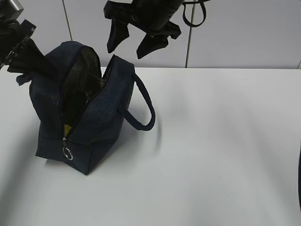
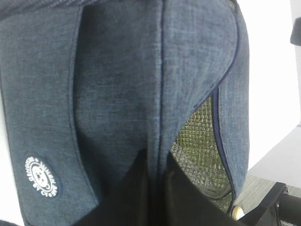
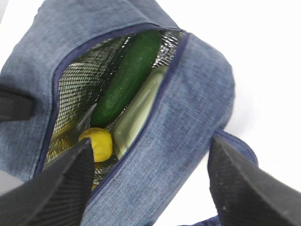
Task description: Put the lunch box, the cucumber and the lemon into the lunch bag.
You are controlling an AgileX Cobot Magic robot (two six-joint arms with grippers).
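Three things lie inside the unzipped lunch bag [image 1: 94,117] on the white surface [image 1: 211,141].
Nearest, the lemon [image 3: 97,142]; beyond it the cucumber [image 3: 127,77] beside the lunch box [image 3: 138,110]. At far left, the left tool [image 2: 150,188] pinches the bag's edge; the right tool [image 1: 136,40] hangs above, spread wide, holding nothing.

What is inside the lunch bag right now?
Through the open zipper of the lunch bag, the cucumber, the lemon and the lunch box on edge show against silver lining. The box's lower part and the bag's bottom are hidden.
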